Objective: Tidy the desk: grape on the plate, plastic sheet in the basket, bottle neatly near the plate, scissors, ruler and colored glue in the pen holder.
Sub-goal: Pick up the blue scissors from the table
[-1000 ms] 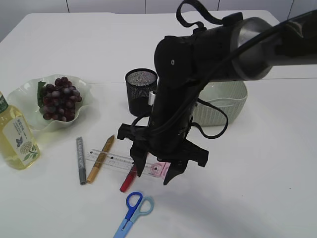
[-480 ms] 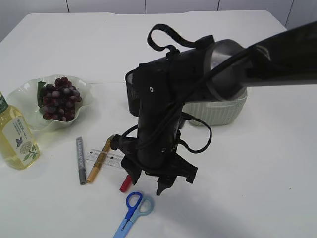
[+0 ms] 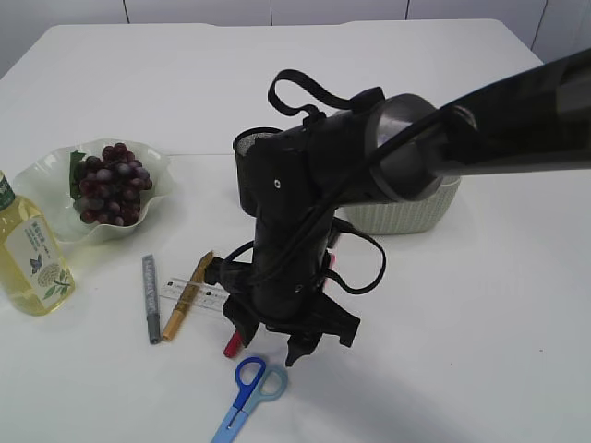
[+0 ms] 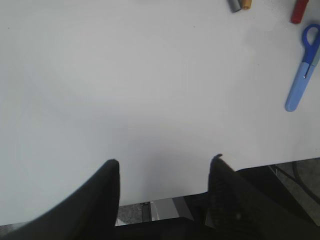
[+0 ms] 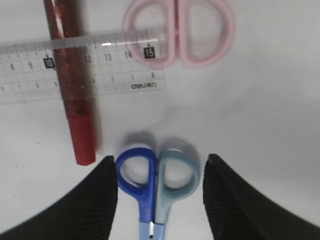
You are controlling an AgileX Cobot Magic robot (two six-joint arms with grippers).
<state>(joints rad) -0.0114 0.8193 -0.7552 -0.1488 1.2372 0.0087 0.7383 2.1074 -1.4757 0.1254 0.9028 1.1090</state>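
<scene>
The right gripper (image 3: 277,343) is seen lowered near the white table (image 3: 480,351) at the lower centre of the exterior view, its jaws spread wide with nothing held between them. In the right wrist view, the blue scissors (image 5: 156,177) are framed between the two dark fingers (image 5: 97,200), handles uppermost, at the bottom centre of the frame. A red glue stick (image 5: 72,85) is laid across a clear ruler (image 5: 85,67) in the upper left of that view, and pink scissors (image 5: 182,32) are shown at the top, their handles overlapping the ruler's end.

In the exterior view, grapes (image 3: 111,183) are shown on the plate (image 3: 42,180) at the left, with the bottle (image 3: 28,254) at the far left edge. A grey pen (image 3: 150,297) and a gold glue stick (image 3: 187,295) are laid below the plate. The mesh pen holder (image 3: 247,148) and the basket (image 3: 434,208) are partly hidden behind the arm.

The left gripper (image 4: 165,167) is pictured over bare table at the bottom of its wrist view, jaws apart and empty.
</scene>
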